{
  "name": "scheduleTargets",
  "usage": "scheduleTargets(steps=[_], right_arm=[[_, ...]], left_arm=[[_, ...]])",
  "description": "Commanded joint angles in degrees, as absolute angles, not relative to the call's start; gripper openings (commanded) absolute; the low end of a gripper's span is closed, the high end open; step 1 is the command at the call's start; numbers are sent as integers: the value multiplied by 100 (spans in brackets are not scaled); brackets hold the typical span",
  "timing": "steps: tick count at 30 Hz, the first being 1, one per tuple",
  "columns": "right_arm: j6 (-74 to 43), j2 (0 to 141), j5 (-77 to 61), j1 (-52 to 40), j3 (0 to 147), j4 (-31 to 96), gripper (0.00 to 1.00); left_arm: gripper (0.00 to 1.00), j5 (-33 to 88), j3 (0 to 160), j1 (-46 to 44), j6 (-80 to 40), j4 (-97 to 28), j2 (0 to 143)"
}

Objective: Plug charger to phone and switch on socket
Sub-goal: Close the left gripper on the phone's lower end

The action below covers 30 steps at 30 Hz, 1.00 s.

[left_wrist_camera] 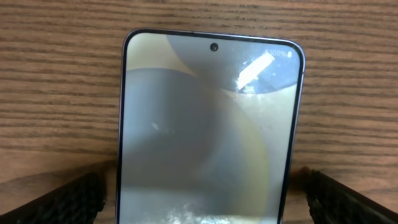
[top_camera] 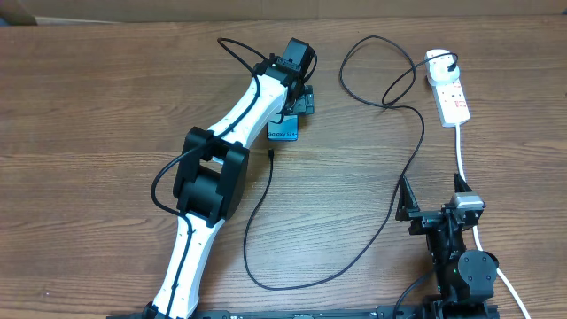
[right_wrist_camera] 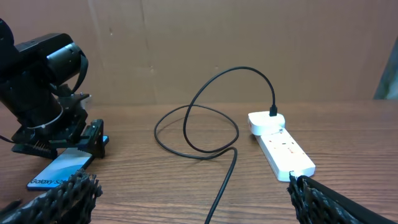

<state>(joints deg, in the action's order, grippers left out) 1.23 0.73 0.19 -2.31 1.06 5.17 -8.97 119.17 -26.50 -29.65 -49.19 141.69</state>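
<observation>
Nearest my station, the right gripper [top_camera: 434,197] sits close to its own base, jaws spread wide and holding nothing; the socket's white cord [top_camera: 462,151] runs just beside it. Beyond it the charger [right_wrist_camera: 224,177] sweeps in a long slack loop across the table [top_camera: 106,106], and its connector tip [top_camera: 270,155] lies free on the wood, just beside the near end of the phone [top_camera: 283,133]. The phone lies flat, screen up, left of centre. The left gripper [left_wrist_camera: 202,180] stands over it, likewise fully released, with one of its fingers [left_wrist_camera: 68,199] on each long side and neither clamped on the case. Farthest, at the right, the socket [top_camera: 452,93] lies with the charger's other end seated at its far end; whether its switch is on I cannot tell. Hazards, as I judge them: if I close the left jaws off-square, the slim phone may twist or skate on the smooth wood, swinging its port away from the tip. The tip is small and thin, so a pinch slightly off could flick it aside or seize it crooked, and it would then jam at the port. Lifting it drags the slack loop, which may snag an arm or tug the light socket askew. Both arms must work close together at the phone, so they could touch. A press on the unbraced block may slide it rather than click the switch.
</observation>
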Motion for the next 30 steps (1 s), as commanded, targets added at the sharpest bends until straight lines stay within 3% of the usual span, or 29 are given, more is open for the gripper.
scheduleTargets(steps=[1, 30], right_arm=[[84, 27, -8, -261, 45, 484, 100], [84, 27, -8, -261, 45, 484, 100]], left_arm=[[100, -963, 11819, -2580, -3022, -4893, 14317], [100, -701, 11775, -2580, -2952, -4965, 14315]])
